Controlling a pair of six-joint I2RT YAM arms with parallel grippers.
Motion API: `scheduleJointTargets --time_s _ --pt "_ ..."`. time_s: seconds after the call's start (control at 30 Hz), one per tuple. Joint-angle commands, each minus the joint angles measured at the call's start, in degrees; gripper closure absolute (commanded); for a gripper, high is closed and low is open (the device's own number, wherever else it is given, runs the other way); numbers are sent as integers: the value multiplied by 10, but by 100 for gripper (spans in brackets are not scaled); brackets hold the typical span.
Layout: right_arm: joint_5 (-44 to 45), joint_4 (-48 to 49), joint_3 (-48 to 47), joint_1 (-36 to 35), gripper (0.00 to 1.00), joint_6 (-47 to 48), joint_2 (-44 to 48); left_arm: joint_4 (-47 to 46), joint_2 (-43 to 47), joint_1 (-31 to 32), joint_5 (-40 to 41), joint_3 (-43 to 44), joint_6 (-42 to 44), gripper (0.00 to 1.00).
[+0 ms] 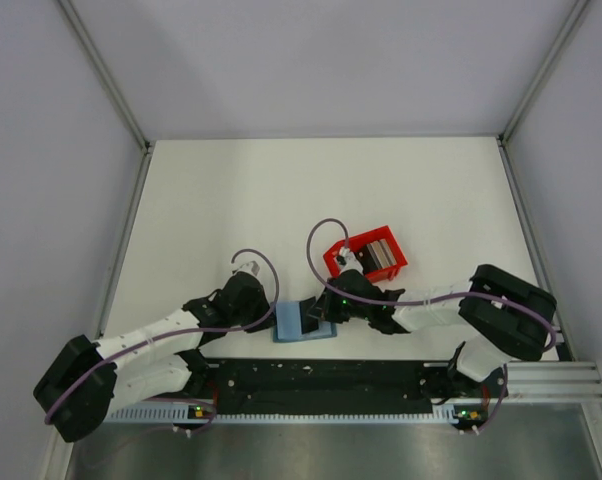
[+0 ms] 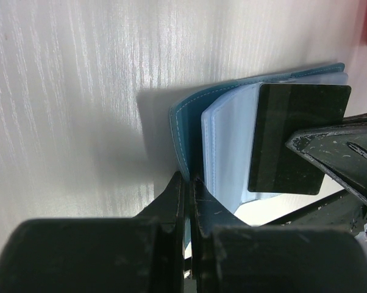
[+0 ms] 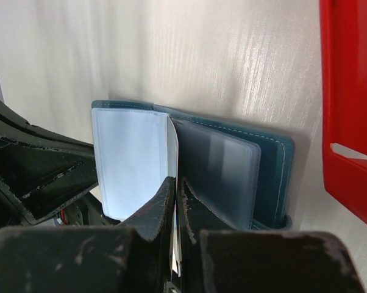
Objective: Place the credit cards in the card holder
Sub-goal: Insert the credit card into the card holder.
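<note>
**Between our two grippers: a black card at the open card holder**

Directly ahead of our left gripper (image 2: pixel 187 182) lies the card holder (image 2: pixel 185 131), a teal wallet opened on the white table (image 1: pixel 211 210). Its clear plastic sleeves (image 2: pixel 229 146) fan up beside the cover. We have the left fingers (image 2: pixel 171 201) pinched together on the lower edge of that teal cover, so this gripper is clamped on the holder itself.

Our right gripper (image 3: pixel 174 186) faces it from the other side, with its fingertips closed tightly on a black card (image 2: pixel 296 137). From the right wrist we see this card only edge-on, as a thin pale line rising from between the fingers. It stands upright in the gap between a whitish sleeve to the gripper's left and the darker sleeves to its right. From the left wrist its black face overlaps the sleeves. We cannot tell whether its leading edge sits inside a pocket or just rests against the plastic.

Off to the right of our right gripper, and a little beyond it, sits the red tray (image 1: pixel 333 262). It holds grey-silver cards (image 1: pixel 381 252) and is apart from the holder.
</note>
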State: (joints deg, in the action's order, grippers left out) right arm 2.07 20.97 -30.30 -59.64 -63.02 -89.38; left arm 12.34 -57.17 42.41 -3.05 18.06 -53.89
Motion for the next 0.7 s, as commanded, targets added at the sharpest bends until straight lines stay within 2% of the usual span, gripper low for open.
scheduleJointTargets --time_s 0.0,0.33,0.67 --pt "41 -72 0 -2 100 28 11 23 -11 1 16 -15 10 100" --pt "-18 -26 -16 -5 100 34 -50 17 -13 1 16 -20 8 100" --pt "-42 -4 19 -10 100 25 -53 8 -23 1 18 -24 2 100"
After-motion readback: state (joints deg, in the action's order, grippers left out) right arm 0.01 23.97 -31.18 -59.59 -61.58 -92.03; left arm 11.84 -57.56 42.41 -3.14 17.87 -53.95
